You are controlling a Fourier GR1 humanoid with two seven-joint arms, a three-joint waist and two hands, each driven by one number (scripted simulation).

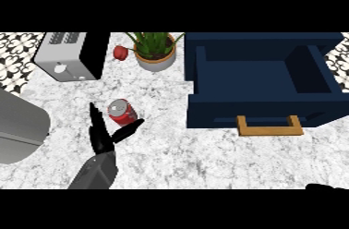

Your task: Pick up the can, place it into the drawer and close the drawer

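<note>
Red can [122, 112], one open drawer [259, 99]

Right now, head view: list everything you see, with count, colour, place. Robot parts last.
can: 1, red with silver top, on counter, left of centre
drawer: 1, dark blue, open, wooden handle, right side
toaster: 1, silver and black, upper left
potted plant: 1, green leaves, grey pot, top centre
small round object: 1, red, left of the pot
counter: 1, white-grey marble
grey rounded object: 1, left edge
left hand: 1, black, open, fingers either side of the can
right hand: 1, black, lower right corner, barely visible
</note>
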